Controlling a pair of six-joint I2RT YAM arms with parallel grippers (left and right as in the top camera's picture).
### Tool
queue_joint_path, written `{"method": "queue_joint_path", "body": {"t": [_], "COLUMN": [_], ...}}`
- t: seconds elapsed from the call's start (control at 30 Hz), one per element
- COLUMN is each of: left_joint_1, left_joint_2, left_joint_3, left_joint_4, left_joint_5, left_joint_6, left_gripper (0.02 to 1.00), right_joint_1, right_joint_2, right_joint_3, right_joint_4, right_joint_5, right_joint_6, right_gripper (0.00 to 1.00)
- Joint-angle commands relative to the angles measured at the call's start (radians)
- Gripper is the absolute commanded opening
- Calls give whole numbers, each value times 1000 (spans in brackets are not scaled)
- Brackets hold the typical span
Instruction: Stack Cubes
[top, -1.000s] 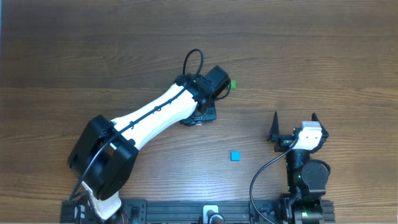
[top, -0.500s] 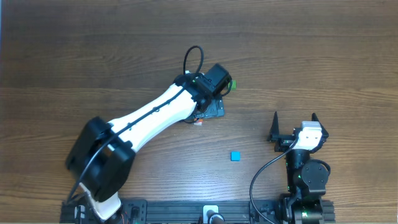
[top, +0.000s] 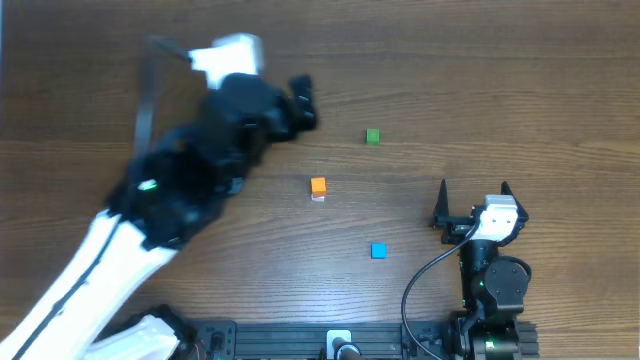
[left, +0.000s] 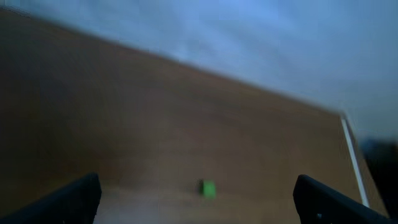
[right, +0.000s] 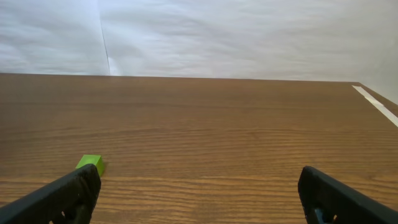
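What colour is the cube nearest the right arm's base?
The cube is blue, clearest in the top view.

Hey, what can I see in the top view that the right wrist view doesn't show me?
The top view adds the small orange cube mid-table, the small blue cube nearer the arm bases, and the left arm, blurred, over the table's far left. The right wrist view adds the white wall behind the table and a white strip on the tabletop. Both share the small green cube, the brown wooden table and the open right gripper.

Left arm (top: 95, 265) seems white-shelled with black joints, cables
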Motion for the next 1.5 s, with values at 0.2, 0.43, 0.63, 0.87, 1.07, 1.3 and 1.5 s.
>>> {"method": "queue_joint_path", "body": {"t": [0.2,0.43,0.63,0.87,1.07,1.3,1.5], "left_joint_1": [332,553,659,696,696,696,696], "left_joint_2": [-212,-461,-736,-1018,-1165,-1230,-1230], "left_joint_3": [-20,-212,-551,-984,-1283,-1397,-1397], "left_joint_4": [11,142,338,517,670,766,766], "left_joint_5": [101,328,522,604,597,587,587], "left_joint_6": [205,314,420,539,587,586,586], "left_gripper": [989,989,989,998,998,998,998], "right_joint_1": [-6,-6,-6,-6,-6,-6,-6], "right_joint_2": [-8,-8,-8,-8,-8,-8,-8], "right_joint_3": [-5,-5,-5,-5,-5,-5,-5], "right_joint_4": [-3,-3,-3,-3,-3,-3,20], "right_joint_5": [-8,-8,-8,-8,-8,-8,11], "right_joint_6": [-4,-4,-4,-4,-4,-4,-4], "right_gripper": [993,991,991,991,993,991,993]}}
